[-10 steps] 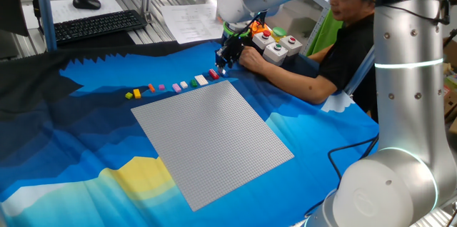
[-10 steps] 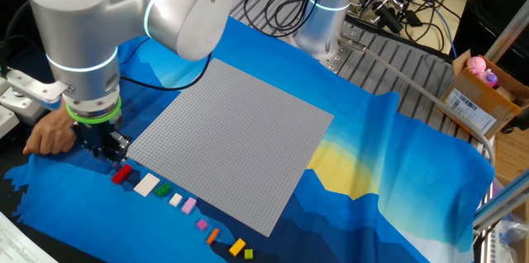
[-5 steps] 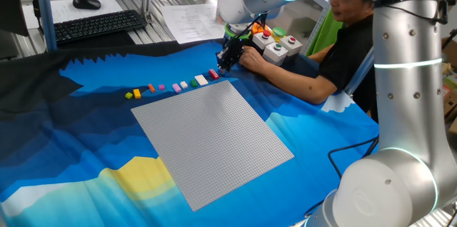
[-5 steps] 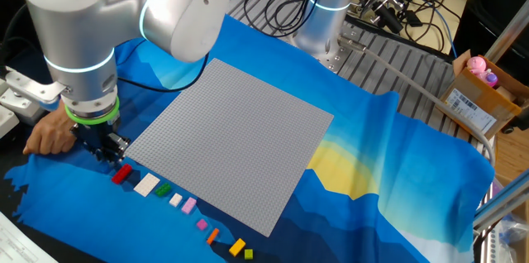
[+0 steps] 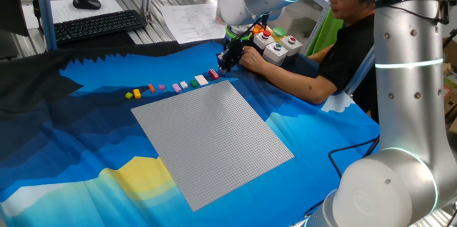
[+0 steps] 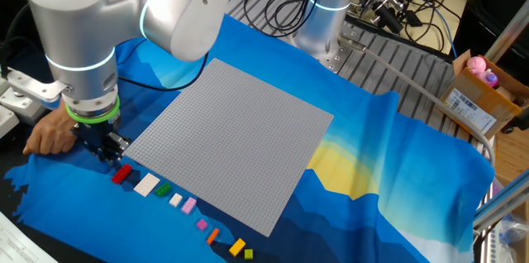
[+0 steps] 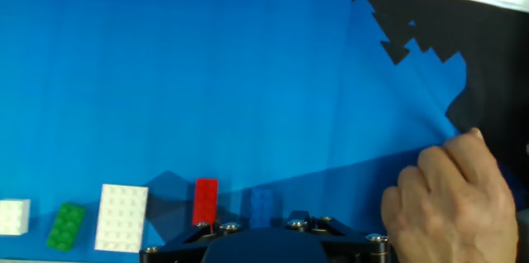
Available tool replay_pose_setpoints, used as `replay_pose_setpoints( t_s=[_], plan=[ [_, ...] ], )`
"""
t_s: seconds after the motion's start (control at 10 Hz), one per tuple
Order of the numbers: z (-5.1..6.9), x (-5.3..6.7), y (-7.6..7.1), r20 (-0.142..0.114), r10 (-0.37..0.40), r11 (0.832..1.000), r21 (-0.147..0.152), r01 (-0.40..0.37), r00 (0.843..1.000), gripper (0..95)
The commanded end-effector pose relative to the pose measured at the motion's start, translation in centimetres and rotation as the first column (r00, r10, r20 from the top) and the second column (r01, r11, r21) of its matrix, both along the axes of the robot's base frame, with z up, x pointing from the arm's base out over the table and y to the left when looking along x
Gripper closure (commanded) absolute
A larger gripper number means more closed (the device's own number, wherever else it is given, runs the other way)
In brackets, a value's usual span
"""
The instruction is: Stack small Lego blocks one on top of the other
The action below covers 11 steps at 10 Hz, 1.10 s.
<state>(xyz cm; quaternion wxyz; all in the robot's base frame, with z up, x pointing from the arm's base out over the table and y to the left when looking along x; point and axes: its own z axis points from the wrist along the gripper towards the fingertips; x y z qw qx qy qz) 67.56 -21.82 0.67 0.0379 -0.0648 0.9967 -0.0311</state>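
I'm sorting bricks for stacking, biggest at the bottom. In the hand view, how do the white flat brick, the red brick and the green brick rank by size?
1. White flat brick, clearly the largest.
2. Red brick, longer than the green brick.
3. Green brick.

My claw (image 6: pixel 106 149) hangs just past one end of a row of small Lego blocks (image 6: pixel 175 200) that lies along one edge of the baseplate (image 6: pixel 227 139), both on the cloth-covered surface (image 6: pixel 388 172). In the hand view, four blocks of that row (image 7: pixel 121 217) sit side by side to the left before my claw, with one more block (image 7: pixel 263 203) just right of them. A person's hand (image 7: pixel 450 201) rests on the surface to the right, beside my claw. Behind the surface, in one fixed view, sit a keyboard (image 5: pixel 100 25) and a button box (image 5: pixel 275 45).
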Motion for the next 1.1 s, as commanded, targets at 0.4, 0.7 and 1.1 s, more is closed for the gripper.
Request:
replay_pose_setpoints(
  t_s=[0.4,0.7,1.1],
  plan=[
    [2.0,0.1,0.4,-0.042,-0.063,0.995,0.072,0.066,0.997,95.0],
    [3.3,-2.0,1.8,-0.058,-0.108,0.991,0.068,0.112,0.992,95.0],
    [4.8,-6.3,5.3,-0.084,-0.203,0.976,0.066,0.209,0.976,95.0]
  ],
)
